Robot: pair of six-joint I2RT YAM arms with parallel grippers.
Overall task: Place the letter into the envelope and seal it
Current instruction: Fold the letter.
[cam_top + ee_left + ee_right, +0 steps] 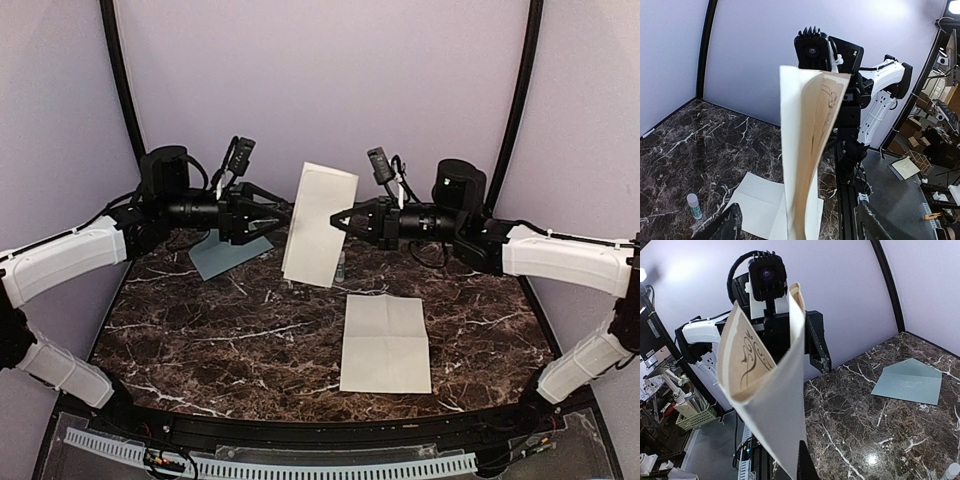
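The letter (320,225), a white sheet folded over with a tan printed inside, is held upright in the air between both arms. My right gripper (338,219) is shut on its right edge; in the right wrist view the letter (775,410) presses against one dark finger (807,467). My left gripper (283,213) is open, its jaws spread wide on either side of the letter's left edge (795,150) without pinching it. The pale blue-grey envelope (225,255) lies flat on the table at the back left, below the left gripper, and shows in the right wrist view (910,382).
A second white creased sheet (385,345) lies flat at the centre right of the dark marble table (200,340). A small white-and-green glue stick (341,266) stands below the letter. Purple walls enclose the back and sides.
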